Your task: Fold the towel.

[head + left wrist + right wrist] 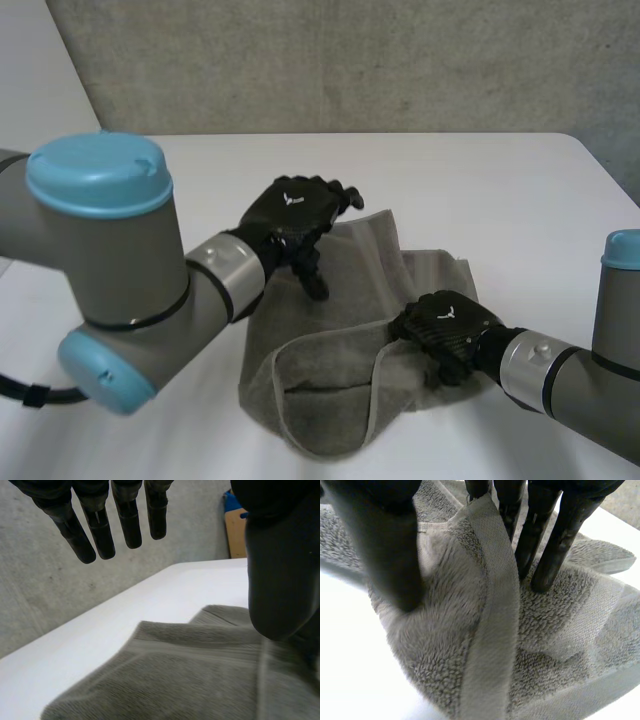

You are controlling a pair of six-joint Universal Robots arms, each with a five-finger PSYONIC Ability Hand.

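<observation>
A grey-green towel (330, 370) lies crumpled on the white table (500, 200), partly doubled over, with a hemmed edge curling along its near side. My left hand (295, 215) hovers over the towel's far left corner with its fingers (100, 530) straight and spread, holding nothing; the towel (175, 680) lies below its palm. My right hand (445, 325) rests on the towel's right side. There a raised fold of the towel (440, 655) with its hem band stands between the thumb (385, 545) and the fingers (545, 545), pinched from both sides.
A concrete wall (350, 60) stands behind the table's far edge. A cardboard box (236, 530) sits beyond the table by that wall. Bare white tabletop stretches to the right and behind the towel.
</observation>
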